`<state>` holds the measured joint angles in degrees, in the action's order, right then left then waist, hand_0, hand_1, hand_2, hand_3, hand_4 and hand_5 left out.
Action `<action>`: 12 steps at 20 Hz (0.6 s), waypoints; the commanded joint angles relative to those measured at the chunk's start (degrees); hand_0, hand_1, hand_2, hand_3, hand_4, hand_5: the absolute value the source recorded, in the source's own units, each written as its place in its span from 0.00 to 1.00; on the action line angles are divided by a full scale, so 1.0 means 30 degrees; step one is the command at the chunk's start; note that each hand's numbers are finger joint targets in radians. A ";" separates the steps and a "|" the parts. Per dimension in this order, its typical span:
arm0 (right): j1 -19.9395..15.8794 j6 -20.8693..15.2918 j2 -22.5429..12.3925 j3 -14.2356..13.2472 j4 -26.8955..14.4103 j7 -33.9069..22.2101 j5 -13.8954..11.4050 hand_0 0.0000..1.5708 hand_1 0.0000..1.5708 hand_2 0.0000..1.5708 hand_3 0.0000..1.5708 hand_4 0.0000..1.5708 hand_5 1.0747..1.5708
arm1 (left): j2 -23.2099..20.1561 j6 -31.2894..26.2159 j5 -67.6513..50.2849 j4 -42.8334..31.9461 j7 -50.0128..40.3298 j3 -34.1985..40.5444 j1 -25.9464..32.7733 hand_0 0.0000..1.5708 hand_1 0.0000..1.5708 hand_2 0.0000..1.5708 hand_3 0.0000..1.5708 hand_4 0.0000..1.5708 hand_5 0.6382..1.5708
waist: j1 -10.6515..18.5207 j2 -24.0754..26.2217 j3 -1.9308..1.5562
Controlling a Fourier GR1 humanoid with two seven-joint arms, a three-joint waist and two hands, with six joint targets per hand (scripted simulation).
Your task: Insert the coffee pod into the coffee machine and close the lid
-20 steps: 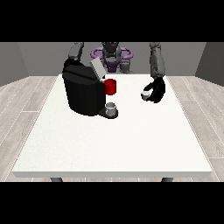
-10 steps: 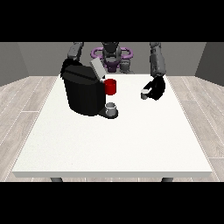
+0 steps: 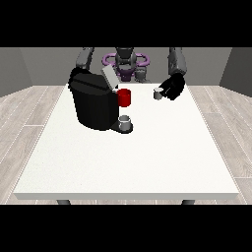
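One hand, at the view's right [image 3: 173, 87], has its fingers curled round the pod [image 3: 158, 93] and holds it up off the table [image 3: 147, 157], near the machine [image 3: 94, 104]. Its lid [image 3: 109, 78] stands open (ready for the pod). I cannot see the other hand.

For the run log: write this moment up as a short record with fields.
table: white table
machine: black coffee machine, lid raised
cup: red cup at the machine's right side in view
under spout: small grey cup
pod: coffee pod held by the hand at the view's right, above the table
other hand: hidden behind the machine
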<state>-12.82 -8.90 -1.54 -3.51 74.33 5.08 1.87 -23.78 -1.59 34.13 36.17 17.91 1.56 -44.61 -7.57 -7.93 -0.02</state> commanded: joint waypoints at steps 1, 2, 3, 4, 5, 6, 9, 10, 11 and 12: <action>0.0213 0.0238 -0.0218 0.0024 -0.0621 -0.0305 -0.0047 0.00 0.00 0.00 0.00 0.31 1.00 | 0.0148 -0.1534 0.0089 0.0570 -0.1251 -0.0258 -0.1162 0.79 0.79 0.84 0.82 0.36 1.00 | -0.0207 0.1225 0.0000; -0.1127 -0.0171 0.0154 0.0242 -0.0433 -0.0473 -0.0205 0.00 0.00 0.00 0.00 0.30 1.00 | -0.1042 -0.2253 -0.0236 0.0480 -0.0546 0.0289 -0.2503 0.80 0.80 0.85 0.82 0.36 1.00 | -0.0298 -0.0060 0.0005; -0.0706 0.0316 -0.0194 0.0056 -0.0523 -0.0239 0.0025 0.00 0.00 0.00 0.00 0.32 1.00 | -0.0223 -0.1467 -0.0003 0.0706 -0.0761 0.0125 -0.1975 0.80 0.80 0.85 0.82 0.35 1.00 | -0.0461 0.0234 0.0005; -0.0366 -0.0015 0.0221 0.0350 -0.0527 -0.0178 -0.0193 0.00 0.00 0.00 0.00 0.28 1.00 | -0.0333 -0.2188 -0.0156 0.0697 -0.0960 0.0198 -0.2136 0.81 0.81 0.85 0.82 0.35 1.00 | -0.0470 0.0575 0.0005; -0.0954 -0.0564 0.0488 0.0593 -0.0831 0.0107 -0.0348 0.00 0.00 0.00 0.00 0.26 1.00 | -0.0135 -0.2207 0.0005 0.0880 -0.1169 0.0075 -0.2433 0.81 0.81 0.85 0.82 0.35 1.00 | -0.0162 0.0293 0.0004; 0.0424 0.0298 0.0148 0.0650 -0.0767 0.0153 -0.0329 0.00 0.00 0.00 0.00 0.29 1.00 | 0.0577 -0.1990 0.0123 0.1116 -0.1405 -0.0207 -0.1389 0.81 0.81 0.85 0.82 0.35 1.00 | -0.0216 0.1433 0.0004; -0.0393 -0.0041 0.0361 0.0441 -0.0537 0.0268 -0.0035 0.00 0.00 0.00 0.00 0.32 1.00 | 0.0146 -0.2058 0.0146 0.1088 -0.2080 0.0330 -0.2477 0.81 0.81 0.85 0.82 0.35 1.00 | -0.0571 0.0699 0.0004; -0.0563 0.0585 0.0035 0.0586 0.0194 0.0280 0.0129 0.00 0.00 0.00 0.00 0.31 1.00 | 0.0012 -0.1505 -0.0149 0.0665 -0.1689 0.0893 -0.2631 0.81 0.81 0.85 0.82 0.35 1.00 | -0.1258 0.0047 0.0007; -0.0642 0.1141 -0.0778 -0.0068 -0.0532 -0.0239 0.0512 0.00 0.00 0.00 0.00 0.30 1.00 | 0.0346 -0.2537 -0.0127 0.0969 -0.2996 0.0558 -0.3240 0.80 0.80 0.85 0.82 0.34 1.00 | -0.1061 0.0753 0.0001; -0.0577 0.0837 -0.0120 0.0517 0.0061 -0.0269 0.0317 0.00 0.00 0.00 0.00 0.30 1.00 | -0.1004 -0.1859 0.0225 0.0897 -0.1909 0.0881 -0.3606 0.80 0.80 0.84 0.81 0.34 1.00 | -0.1508 -0.0015 0.0007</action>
<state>-14.22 -7.41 -1.75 -2.25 73.61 4.79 2.27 -24.12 -7.03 34.27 38.65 12.47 3.02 -52.41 -10.30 -6.68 -0.01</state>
